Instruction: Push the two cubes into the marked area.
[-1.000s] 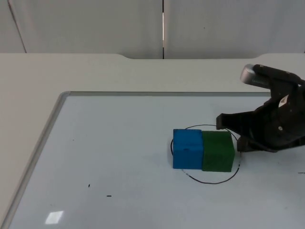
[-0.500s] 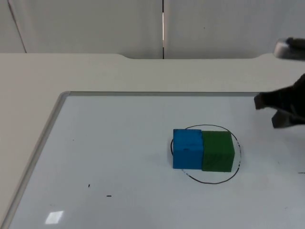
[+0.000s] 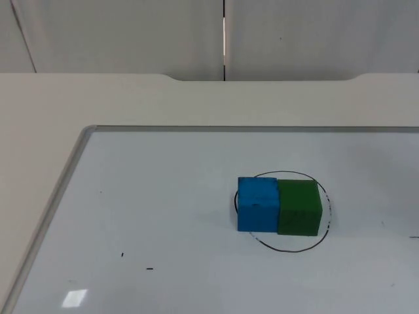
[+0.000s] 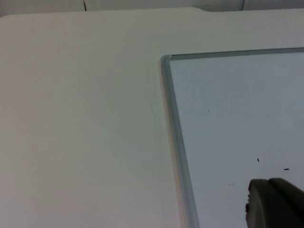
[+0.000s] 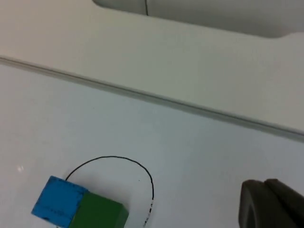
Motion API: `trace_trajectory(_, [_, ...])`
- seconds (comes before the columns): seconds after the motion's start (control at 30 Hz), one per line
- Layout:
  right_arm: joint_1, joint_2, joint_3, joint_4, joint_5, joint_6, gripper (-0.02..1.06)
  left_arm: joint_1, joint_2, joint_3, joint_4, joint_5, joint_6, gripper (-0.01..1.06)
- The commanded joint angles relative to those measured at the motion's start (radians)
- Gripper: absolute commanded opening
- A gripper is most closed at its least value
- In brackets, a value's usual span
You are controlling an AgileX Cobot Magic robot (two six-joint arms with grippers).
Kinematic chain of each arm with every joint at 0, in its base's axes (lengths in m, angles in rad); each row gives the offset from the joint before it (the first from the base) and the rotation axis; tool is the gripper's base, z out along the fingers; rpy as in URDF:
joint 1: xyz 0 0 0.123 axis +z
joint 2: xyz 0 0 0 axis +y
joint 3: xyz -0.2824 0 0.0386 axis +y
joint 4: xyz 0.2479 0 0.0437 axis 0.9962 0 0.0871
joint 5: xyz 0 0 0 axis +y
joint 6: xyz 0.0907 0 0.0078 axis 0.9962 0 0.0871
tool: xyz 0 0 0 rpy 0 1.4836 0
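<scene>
Blue foam cube (image 3: 257, 205) and green foam cube (image 3: 299, 207) are pressed side by side, long axis three to nine o'clock, inside the black drawn circle (image 3: 288, 248) on the white counter (image 3: 163, 216); blue's nine o'clock edge overlaps the line. The right end effector (image 5: 273, 204) is nearer than the left end effector (image 4: 275, 204); both are shut. The left wrist view adds the whiteboard's metal frame (image 4: 173, 128).

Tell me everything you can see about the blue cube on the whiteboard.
The blue cube is a plain, matte, bright blue block that sits flat and upright on the whiteboard. One side is pressed flush against the green cube. It stands at the edge of the hand-drawn black circle: the outline passes under or right beside its outer side, so it is mostly inside. No gripper touches it.
</scene>
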Motion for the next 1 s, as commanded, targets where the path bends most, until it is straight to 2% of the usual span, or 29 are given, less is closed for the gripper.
trace_trajectory(0.0, [-0.005, -0.107, -0.001, -0.023, 0.061, -0.005, 0.00, 0.004, -0.004, 0.004, 0.004, -0.010, -0.004, 0.00])
trace_trajectory(0.2, [-0.005, -0.288, -0.001, -0.023, 0.162, -0.005, 0.00, 0.004, -0.004, 0.004, 0.004, -0.010, -0.004, 0.00])
trace_trajectory(0.4, [-0.005, -0.376, 0.014, -0.023, 0.181, -0.005, 0.00, 0.004, -0.004, 0.004, 0.004, -0.010, -0.004, 0.00])
trace_trajectory(0.73, [-0.005, -0.494, 0.130, -0.023, 0.183, -0.005, 0.00, 0.004, -0.004, 0.004, 0.004, -0.010, -0.004, 0.00])
trace_trajectory(0.97, [-0.005, -0.605, 0.201, -0.021, 0.241, -0.005, 0.00, 0.004, -0.004, 0.004, 0.004, -0.010, -0.004, 0.00])
